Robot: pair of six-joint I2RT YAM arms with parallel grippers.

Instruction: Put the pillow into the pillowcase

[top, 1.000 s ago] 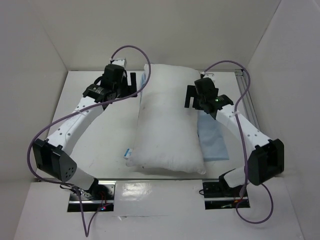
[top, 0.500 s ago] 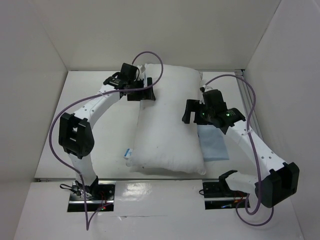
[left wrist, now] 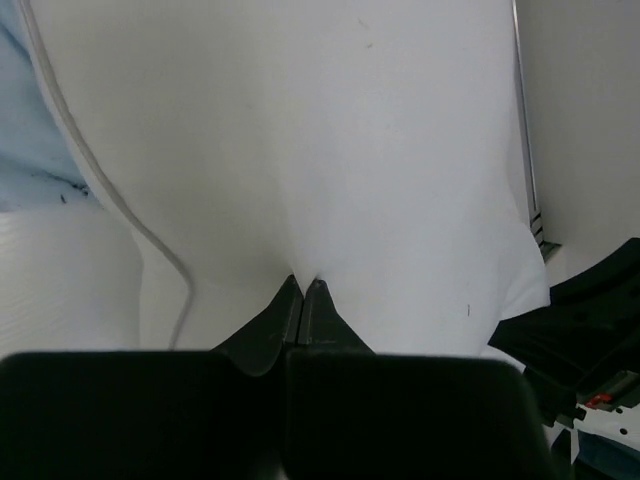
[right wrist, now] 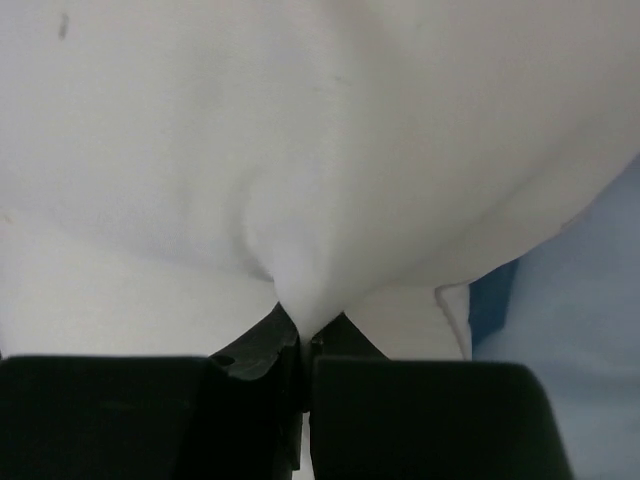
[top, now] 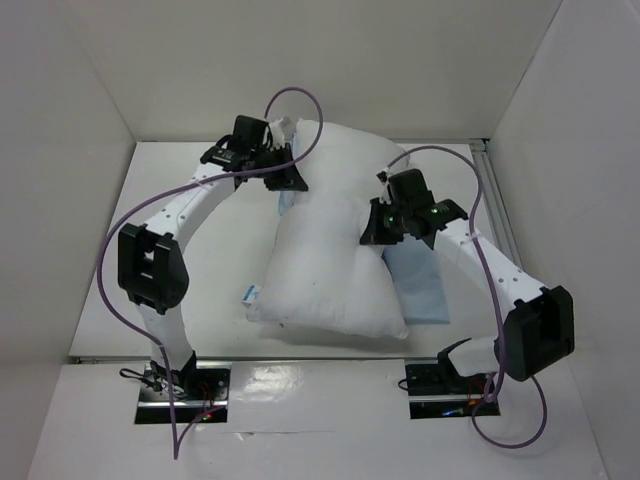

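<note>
With the left tool (left wrist: 303, 285) and right tool (right wrist: 305, 325) each pinched shut on a fold of the pillow (top: 330, 260), which lies on the bench (top: 200, 270) partly over the pillowcase (top: 418, 290), an even lift is advised so that neither thin pinch is lost.

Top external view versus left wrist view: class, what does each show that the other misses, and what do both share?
Only the top external: the whole pillow, its blue tag at the near left corner, and the right gripper on its right edge. Only the left wrist: the left gripper shut on a pinch of pillow fabric. Both: pillow and light blue pillowcase.
</note>
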